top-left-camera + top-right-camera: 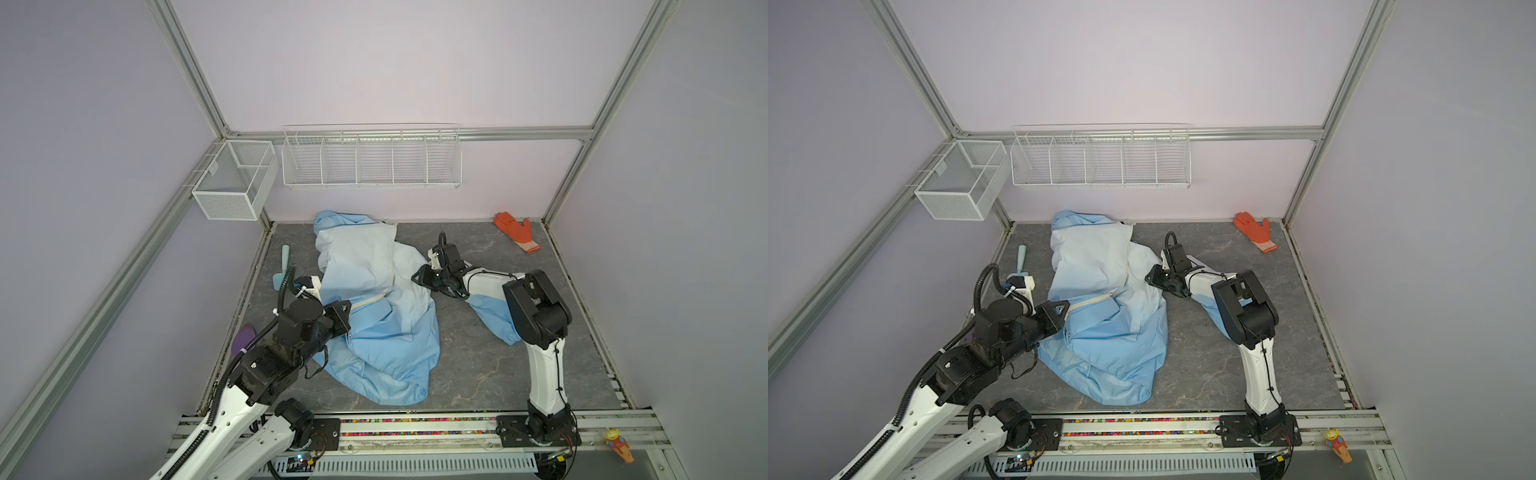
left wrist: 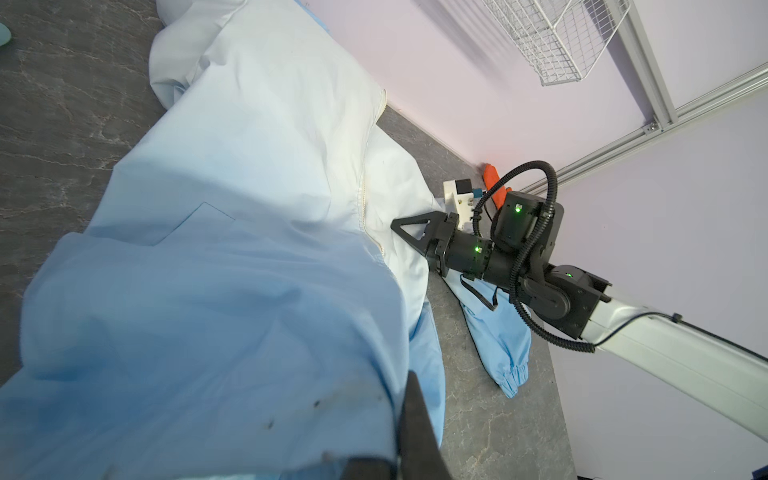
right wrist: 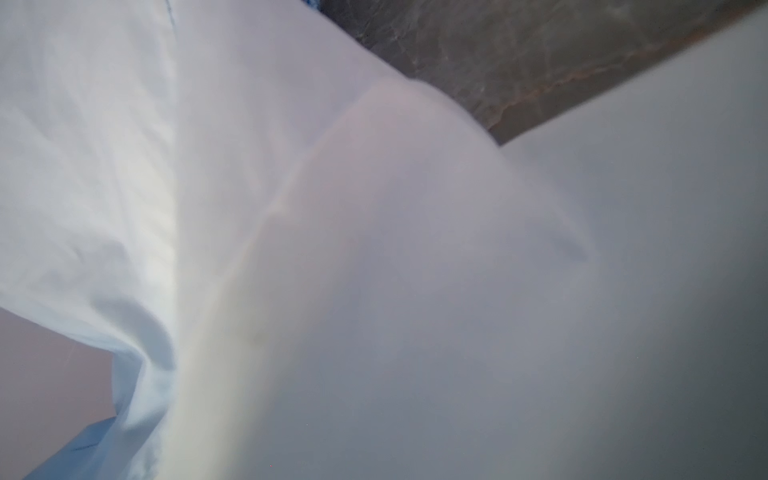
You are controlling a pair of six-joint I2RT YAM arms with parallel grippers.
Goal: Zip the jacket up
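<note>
The jacket [image 1: 374,332] lies crumpled on the left half of the table [image 1: 478,365], its pale upper part against the back wall and its blue hem toward the robot. The left gripper [image 1: 341,318] is clenched on the hem at the lower end of the white zipper [image 1: 370,300], probably to anchor the cloth so the zipper line can be drawn taut. In both top views the right gripper [image 1: 419,277] sits at the jacket's right edge, just beside the upper zipper run. Its wrist view is filled with blurred cloth, so I cannot tell whether it is released or pinching anything. One sleeve [image 1: 493,323] trails under the right arm. Open table lies to the right, and the orange glove [image 1: 517,232] is well apart in the back corner. The wall leaves little room for pulling further back.
</note>
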